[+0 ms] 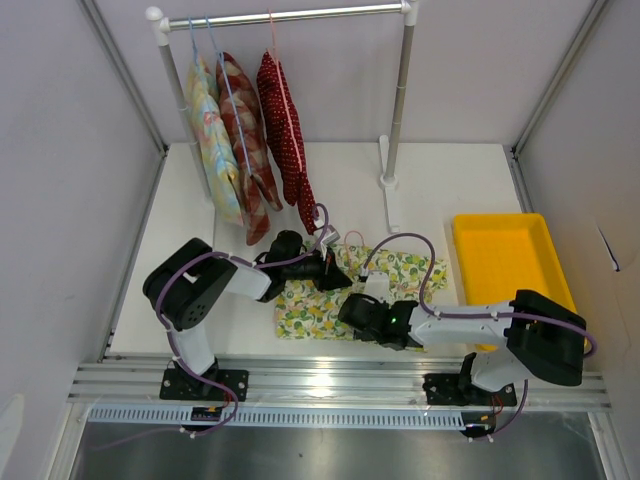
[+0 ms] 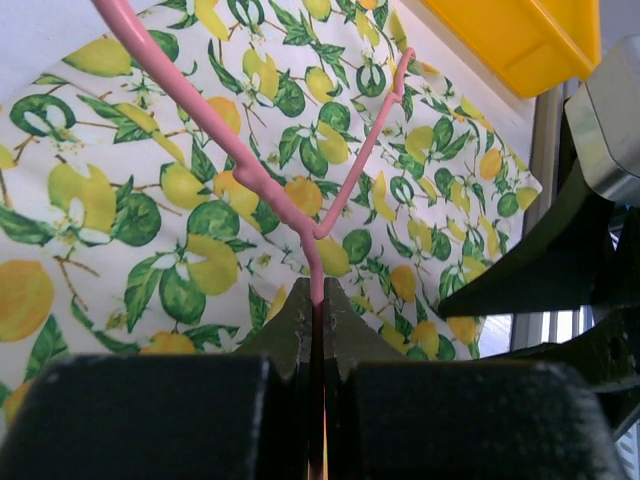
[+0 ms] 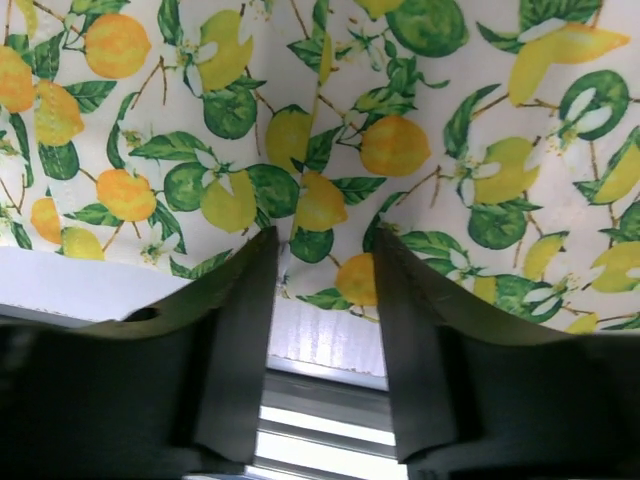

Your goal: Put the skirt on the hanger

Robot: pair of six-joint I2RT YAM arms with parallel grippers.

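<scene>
1. Skirt (image 1: 305,312) first: we see the lemon print spread flat on the white table (image 1: 440,180), in front of both arms and just left of the yellow tray (image 1: 500,262).
2. Over to the left gripper (image 2: 318,300): it is clenched on the hanger (image 2: 262,183), with one pink shoulder pinched between its fingers just below the twist where the wires join.
3. We watch the hanger's hook and other shoulder fan away from that grip, out over the lemon cloth. We cannot tell whether the wire touches the fabric.
4. Now the right gripper (image 3: 325,250): its fingers are parted and grasp nothing, and its tips sit at the skirt's hem, with the cloth edge showing in the gap.
5. From above, we find both grippers close together over the skirt.
6. Behind them the rack (image 1: 290,15) carries a red dotted garment (image 1: 285,130) beside other hung clothes.
</scene>
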